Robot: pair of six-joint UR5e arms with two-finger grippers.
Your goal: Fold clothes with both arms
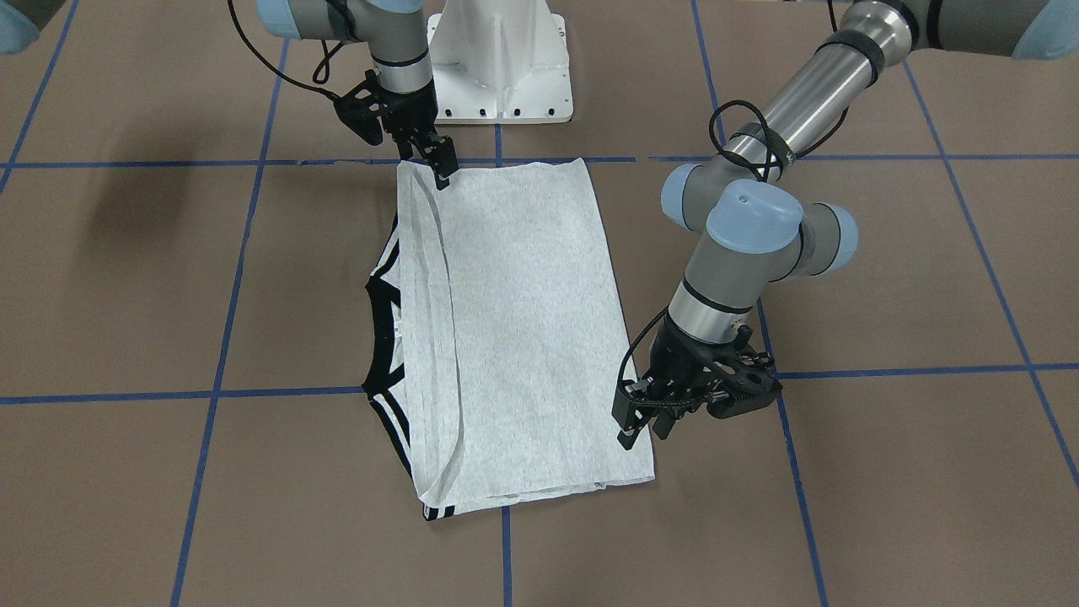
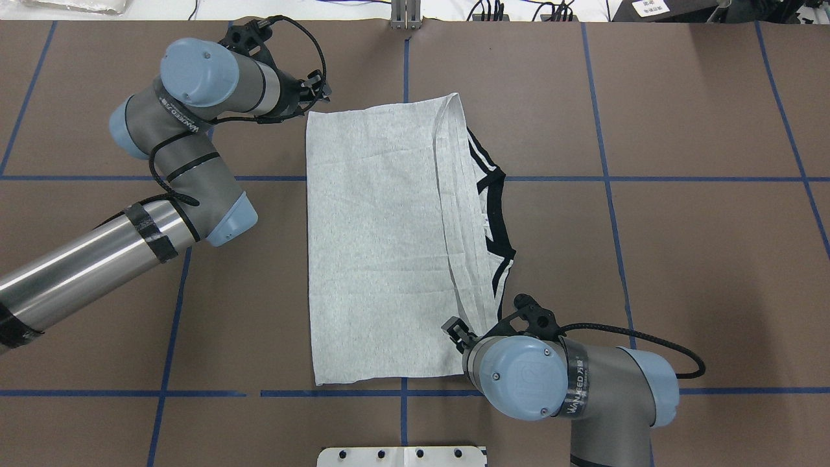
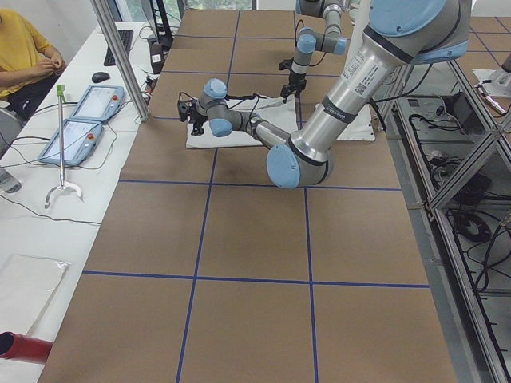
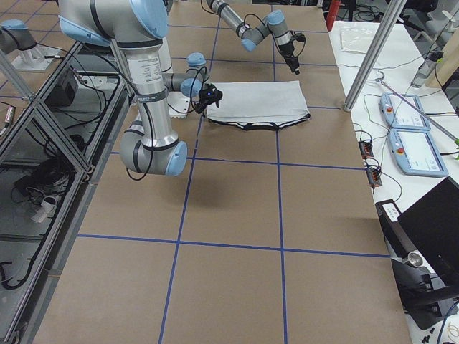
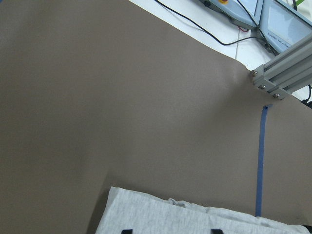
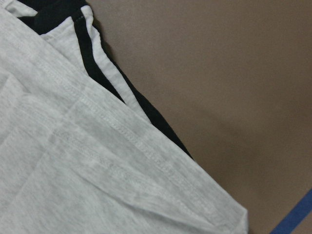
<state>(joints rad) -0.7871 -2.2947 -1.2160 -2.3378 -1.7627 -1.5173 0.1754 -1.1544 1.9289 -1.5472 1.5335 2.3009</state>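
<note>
Folded T-shirt (image 1: 523,337); left hand (image 1: 642,432) apart, right hand (image 1: 428,160) apart, opposite corners; pedestal (image 1: 501,59) near.

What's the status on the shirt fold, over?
Left end effector open by a T-shirt corner. Right end effector at the opposite corner, grip unclear. T-shirt folded flat, black collar peeking out. No obstruction seen.

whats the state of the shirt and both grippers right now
T-shirt: folded into a rectangle, lying flat on the table, black collar showing along one side.
left gripper: open, at a shirt corner.
right gripper: at the opposite corner; open or shut unclear.
</note>
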